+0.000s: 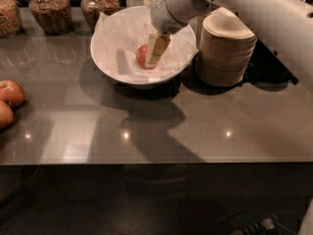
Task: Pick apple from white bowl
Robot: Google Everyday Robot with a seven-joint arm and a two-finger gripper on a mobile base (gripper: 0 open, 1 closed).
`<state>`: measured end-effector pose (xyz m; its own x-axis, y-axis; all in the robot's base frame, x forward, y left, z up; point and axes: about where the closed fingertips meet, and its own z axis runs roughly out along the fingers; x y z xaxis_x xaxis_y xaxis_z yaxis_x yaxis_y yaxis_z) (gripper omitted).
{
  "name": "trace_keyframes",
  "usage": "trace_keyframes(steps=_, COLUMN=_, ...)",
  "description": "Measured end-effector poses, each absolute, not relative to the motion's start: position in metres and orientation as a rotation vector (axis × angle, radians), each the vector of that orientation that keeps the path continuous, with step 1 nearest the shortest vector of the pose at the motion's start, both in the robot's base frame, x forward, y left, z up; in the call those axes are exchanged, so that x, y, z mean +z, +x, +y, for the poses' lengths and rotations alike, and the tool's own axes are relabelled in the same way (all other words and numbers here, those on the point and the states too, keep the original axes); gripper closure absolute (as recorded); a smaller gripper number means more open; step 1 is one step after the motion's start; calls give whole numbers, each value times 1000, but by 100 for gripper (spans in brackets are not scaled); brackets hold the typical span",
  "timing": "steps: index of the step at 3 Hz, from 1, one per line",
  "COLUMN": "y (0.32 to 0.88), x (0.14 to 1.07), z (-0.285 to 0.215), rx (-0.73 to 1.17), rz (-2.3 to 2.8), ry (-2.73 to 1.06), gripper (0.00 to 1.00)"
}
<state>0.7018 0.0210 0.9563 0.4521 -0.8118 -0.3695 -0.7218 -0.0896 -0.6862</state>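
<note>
The small round red-orange apple (141,56) is seen inside the wide white paper-lined bowl (110,58) on the glossy grey worktop (205,126). The gripper (154,58) is coming down above that bowl, over the apple. How its jaws stand cannot be told. A stack of cream disposable bowls (226,53) is set just beside the bowl.

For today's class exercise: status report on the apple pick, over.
Tool coming down above large white paper-lined bowl. Small round red-orange apple in bowl, partly behind tool. Stack of cream disposable bowls close beside bowl, not blocking.
</note>
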Motion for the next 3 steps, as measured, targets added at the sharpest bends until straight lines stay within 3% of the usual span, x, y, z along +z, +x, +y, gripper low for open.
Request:
trace_keyframes(steps=1, y=710, x=933, z=16, rx=-100, rz=1352, ry=-1854, gripper=0)
trace_keyframes(steps=3, y=713, x=898, z=7, rx=-27, rz=1446, ry=-1852, gripper=37)
